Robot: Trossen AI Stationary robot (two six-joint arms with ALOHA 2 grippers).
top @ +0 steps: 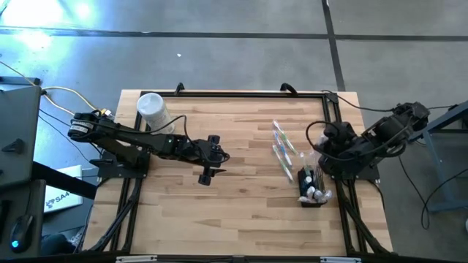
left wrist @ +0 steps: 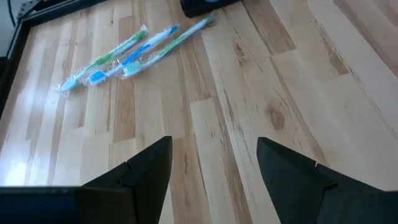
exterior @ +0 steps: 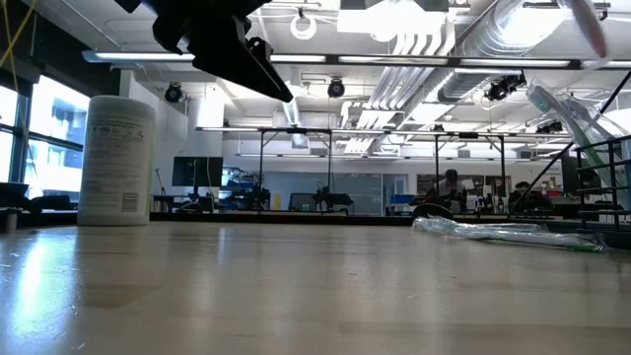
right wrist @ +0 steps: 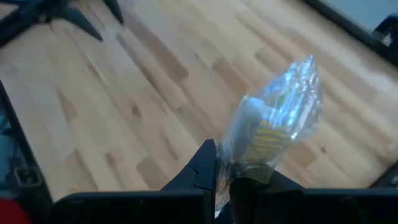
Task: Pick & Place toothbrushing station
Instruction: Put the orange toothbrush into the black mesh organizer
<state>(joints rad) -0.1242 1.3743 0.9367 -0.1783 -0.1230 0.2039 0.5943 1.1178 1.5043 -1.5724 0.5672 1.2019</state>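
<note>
1. A pale wooden table [top: 234, 212] with a black frame at its edges stands on a grey floor; the low view looks across it into a large hall with ceiling pipes, strip lights and desks far behind.

2. A white cylindrical canister [top: 152, 109] stands upright near the table's far left corner, well apart from the black mesh holder [top: 310, 186], which sits near the right edge.

3. Three wrapped toothbrushes [top: 284, 148] lie flat on the wood just beside the holder, on its far side, fanned close together and angled toward it; the left wrist view shows green and blue handles in clear wrappers.

4. The holder already has small items bunched in it, too small to identify.

5. The left gripper [top: 210, 168] hovers over the middle of the table, well to the left of the holder; its jaws stand partly open with only bare wood between them.

6. The right gripper [right wrist: 222, 177] is beside the holder at the table's right edge, its jaws pinched tight on a wrapped toothbrush [right wrist: 277, 121], whose crinkled clear wrapper juts out above the wood.

7. In the low view, wrapped brushes [exterior: 503, 232] lie flat at right, the left arm [exterior: 222, 39] dark overhead.
</note>
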